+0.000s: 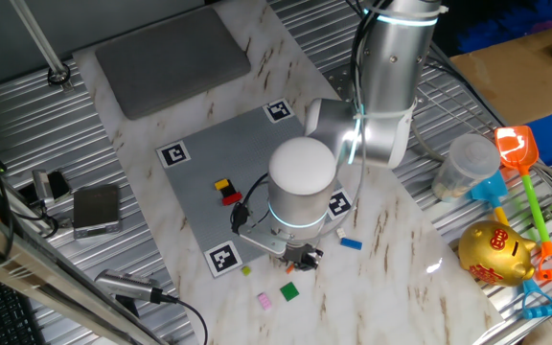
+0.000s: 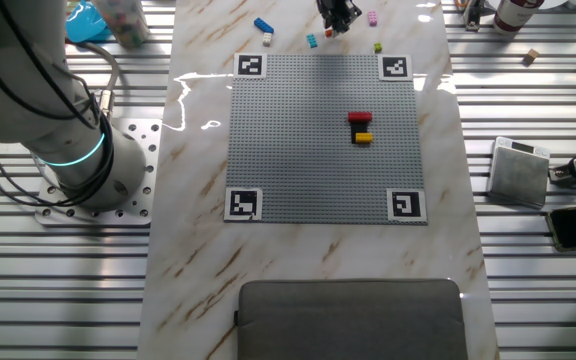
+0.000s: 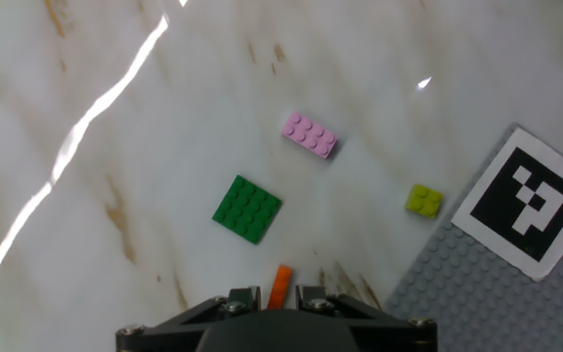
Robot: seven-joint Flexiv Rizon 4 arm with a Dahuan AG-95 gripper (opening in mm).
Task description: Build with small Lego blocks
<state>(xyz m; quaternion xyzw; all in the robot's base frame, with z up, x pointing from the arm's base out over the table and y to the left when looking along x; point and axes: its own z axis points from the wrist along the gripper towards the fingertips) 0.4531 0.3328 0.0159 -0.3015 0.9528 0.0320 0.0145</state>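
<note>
My gripper (image 3: 279,295) is low over the marble table, just off the middle of the near edge of the grey studded plate (image 1: 247,153). Its jaws are close together with a narrow orange brick (image 3: 281,282) between them. In the hand view a green flat plate (image 3: 247,208), a pink brick (image 3: 310,135) and a small yellow-green brick (image 3: 424,200) lie on the marble beyond the fingertips. A blue brick (image 1: 351,243) lies to the right of the gripper (image 1: 300,257). A short row of red, black and yellow bricks (image 2: 360,128) stands on the plate.
A black-and-white marker (image 3: 526,210) marks each plate corner. A grey pad (image 1: 171,53) lies behind the plate. A gold piggy bank (image 1: 494,251), a toy shovel (image 1: 520,153) and a plastic cup (image 1: 468,163) stand at the right.
</note>
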